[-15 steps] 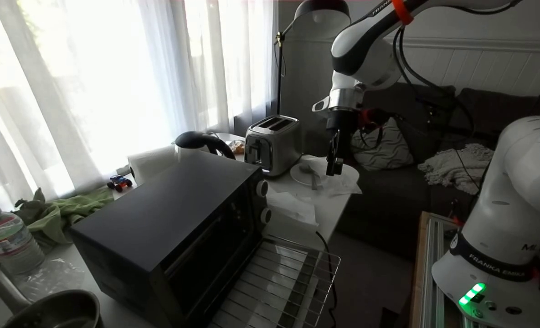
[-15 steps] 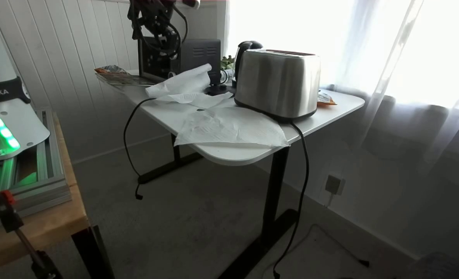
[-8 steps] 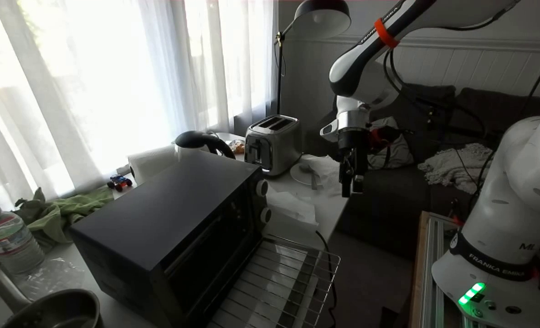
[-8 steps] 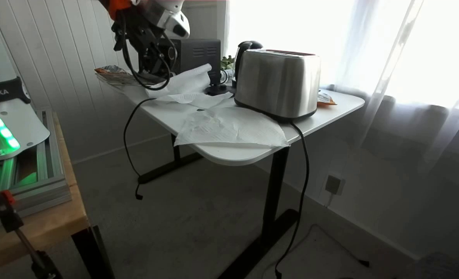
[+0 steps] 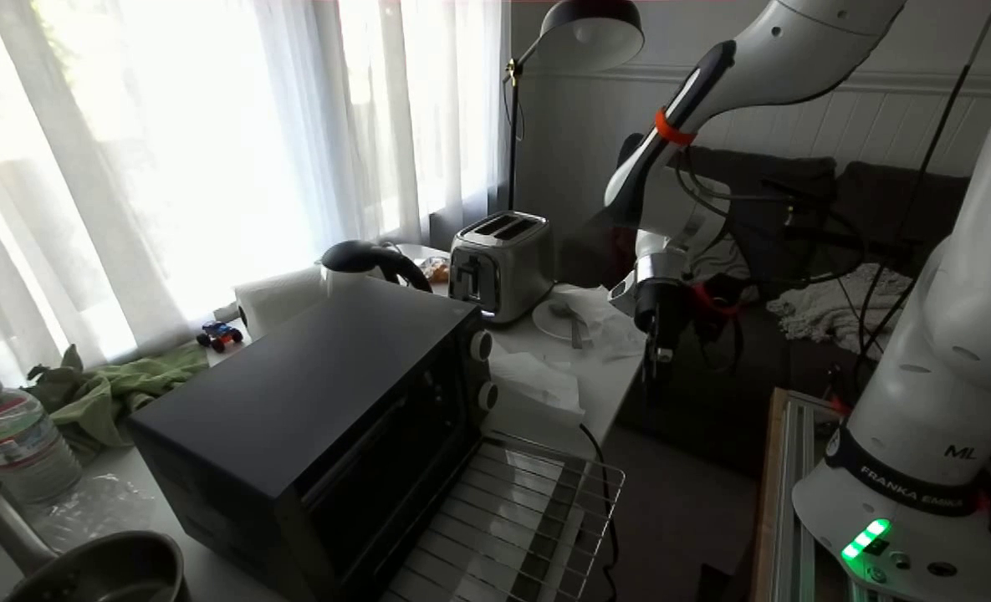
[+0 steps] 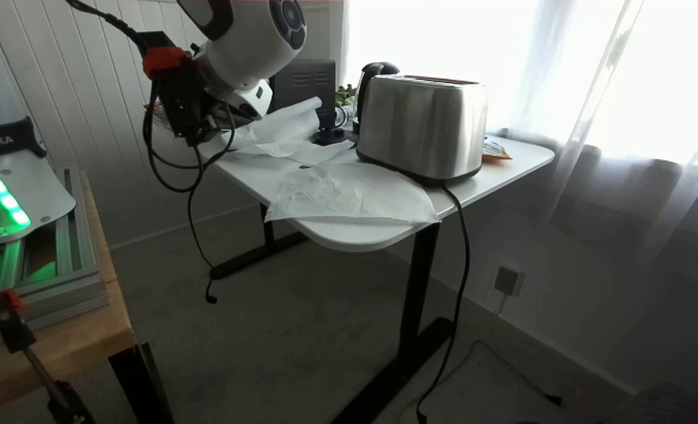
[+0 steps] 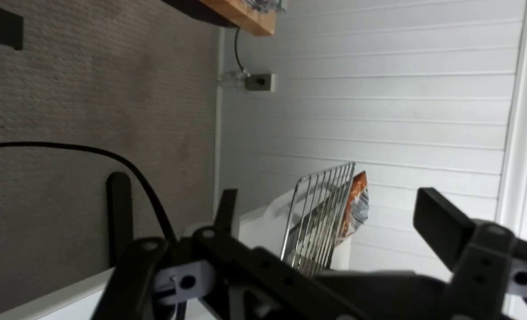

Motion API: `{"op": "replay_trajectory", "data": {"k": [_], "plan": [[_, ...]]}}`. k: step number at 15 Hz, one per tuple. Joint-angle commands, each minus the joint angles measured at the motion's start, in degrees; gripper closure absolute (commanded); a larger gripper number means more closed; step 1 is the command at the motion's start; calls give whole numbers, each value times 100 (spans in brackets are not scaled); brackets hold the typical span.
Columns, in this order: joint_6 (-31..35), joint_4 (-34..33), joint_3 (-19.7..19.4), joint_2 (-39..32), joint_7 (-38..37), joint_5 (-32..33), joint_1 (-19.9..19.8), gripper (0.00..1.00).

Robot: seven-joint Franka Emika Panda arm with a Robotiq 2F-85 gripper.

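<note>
My gripper (image 7: 334, 218) is open and empty, its two black fingertips wide apart in the wrist view. In an exterior view the gripper (image 5: 654, 359) hangs in the air by the front edge of the white table (image 5: 608, 397). In an exterior view the arm's wrist and camera mount (image 6: 187, 100) hide the fingers. The wire rack (image 7: 321, 213) shows between the fingertips, some way off, with an orange and silver bag (image 7: 356, 206) beside it. The rack (image 5: 520, 510) sticks out from the open front of a black toaster oven (image 5: 311, 376). The gripper touches nothing visible.
A steel toaster (image 5: 503, 263) stands near a plate (image 5: 549, 322) with a utensil and paper sheets (image 5: 537, 380). A black-handled kettle (image 5: 370, 259) is behind the oven. A pot (image 5: 102, 568) and water bottle (image 5: 18, 443) stand at the near corner. A cord (image 6: 191, 206) hangs off the table.
The arm has come down and the gripper has moved from above the plate, past the table's front edge toward the robot base, turning as it went. The objects on the table have not moved.
</note>
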State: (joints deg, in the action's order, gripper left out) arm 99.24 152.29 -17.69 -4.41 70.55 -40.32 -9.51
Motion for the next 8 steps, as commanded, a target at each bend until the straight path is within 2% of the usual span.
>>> {"op": "replay_trajectory", "data": {"k": [1,5,6,8], "plan": [[3,319,195,123,111,-873,-235,0],[106,464,372,124,248,-1213,-137,0],[-7,254,333,-35,123,-962,-194,0],[3,268,376,-40,133,-981,-183,0]]}}
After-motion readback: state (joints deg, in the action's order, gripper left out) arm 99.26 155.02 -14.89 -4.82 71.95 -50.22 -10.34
